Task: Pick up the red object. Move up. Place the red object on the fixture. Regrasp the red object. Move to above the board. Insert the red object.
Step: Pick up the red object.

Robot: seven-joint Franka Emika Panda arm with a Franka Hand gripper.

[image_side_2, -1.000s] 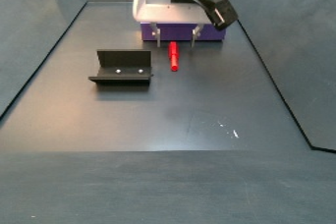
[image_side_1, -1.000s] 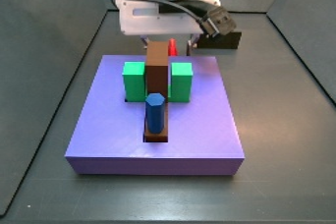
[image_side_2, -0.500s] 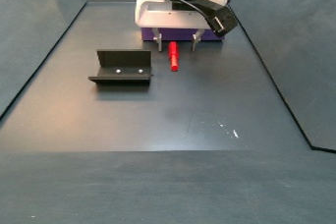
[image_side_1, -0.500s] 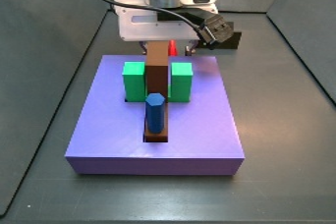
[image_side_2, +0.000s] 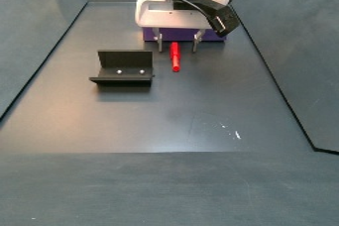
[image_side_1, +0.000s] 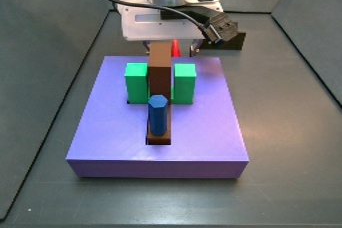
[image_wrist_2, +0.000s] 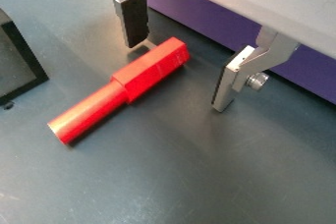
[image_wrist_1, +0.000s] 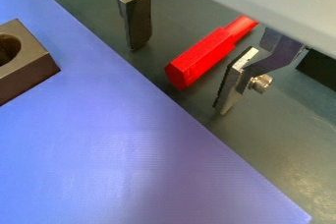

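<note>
The red object (image_side_2: 173,59) lies flat on the dark floor between the board (image_side_2: 212,38) and the fixture (image_side_2: 123,68). My gripper (image_side_2: 177,42) stands open low over the peg's end nearest the board. In both wrist views that end (image_wrist_1: 197,61) (image_wrist_2: 155,63) sits between the two silver fingers (image_wrist_1: 136,22) (image_wrist_2: 234,83), closer to one finger, with neither touching it. In a side view the red object (image_side_1: 175,47) peeks out just behind the lavender board (image_side_1: 201,132), with the gripper (image_side_1: 170,42) above it and the fixture (image_side_1: 230,42) beside it.
On the board stand two green blocks (image_side_1: 136,82) (image_side_1: 186,82), a long brown bar (image_side_1: 160,72) between them and a blue upright peg (image_side_1: 156,115). The board's edge (image_wrist_2: 223,22) runs close behind the fingers. Dark walls enclose the floor.
The gripper has come down a little over the red object's end since a second ago. Over the last half second nothing has visibly moved.
</note>
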